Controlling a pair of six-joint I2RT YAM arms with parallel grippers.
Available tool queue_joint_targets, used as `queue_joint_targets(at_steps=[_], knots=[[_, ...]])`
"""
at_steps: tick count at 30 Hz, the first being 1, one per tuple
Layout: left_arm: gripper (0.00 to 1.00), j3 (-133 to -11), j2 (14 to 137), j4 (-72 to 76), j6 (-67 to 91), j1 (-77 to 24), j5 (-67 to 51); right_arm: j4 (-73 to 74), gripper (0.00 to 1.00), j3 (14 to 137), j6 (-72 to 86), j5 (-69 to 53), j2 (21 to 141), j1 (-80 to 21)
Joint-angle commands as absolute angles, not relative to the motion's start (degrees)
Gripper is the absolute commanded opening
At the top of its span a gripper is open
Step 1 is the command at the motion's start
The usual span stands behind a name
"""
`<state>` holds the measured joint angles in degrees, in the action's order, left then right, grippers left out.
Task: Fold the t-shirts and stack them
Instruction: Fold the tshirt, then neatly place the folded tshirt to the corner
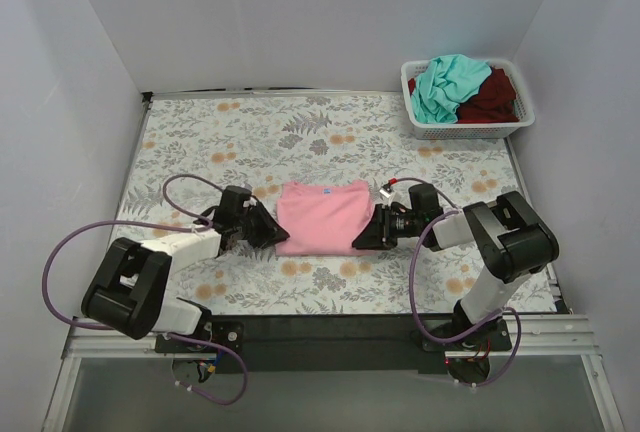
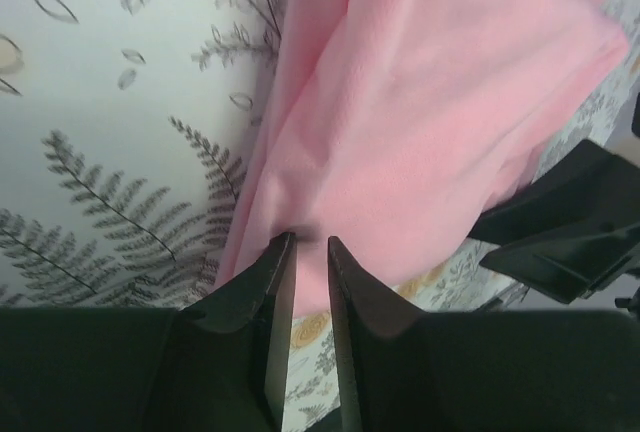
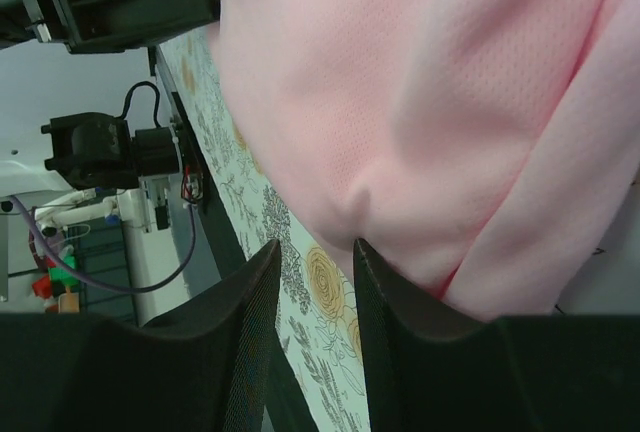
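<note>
Shows the pink t-shirt [image 1: 322,217] folded flat midway across the tabletop [image 1: 300,132]. Has the left hand [image 1: 268,229] at its left edge, the right hand [image 1: 362,235] at its right edge, fingers [image 3: 250,312] narrowly apart; cannot tell whether gripping.

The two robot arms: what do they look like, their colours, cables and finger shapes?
Both arms, left arm and right arm, have boxy black joints joined by pale grey links. A looping purple cable trails along each. The left gripper and right gripper each end in two matte black, tapering fingers.
</note>
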<state>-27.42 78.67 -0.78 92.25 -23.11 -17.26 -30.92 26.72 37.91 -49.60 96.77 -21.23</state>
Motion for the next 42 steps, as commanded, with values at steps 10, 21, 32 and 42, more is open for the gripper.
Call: queue_joint_targets(at_steps=[10,21,32,42], knots=[[0.23,-41.48,80.59,-4.13,86.49,-20.57,-10.19,-36.48,0.42,27.15,38.76,-51.33,93.79,-19.69],[0.22,-44.64,91.82,4.22,86.49,-20.39,-13.97,-36.65,0.42,41.83,40.25,-46.15,98.86,-17.32],[0.23,-48.16,96.16,2.38,85.17,-19.51,-12.05,-36.3,0.42,46.85,37.88,-45.26,111.45,-11.95],[0.46,-54.75,77.81,-10.62,74.38,-19.42,-0.72,-1.31,0.47,51.57,22.26,-29.94,94.59,-12.56]])
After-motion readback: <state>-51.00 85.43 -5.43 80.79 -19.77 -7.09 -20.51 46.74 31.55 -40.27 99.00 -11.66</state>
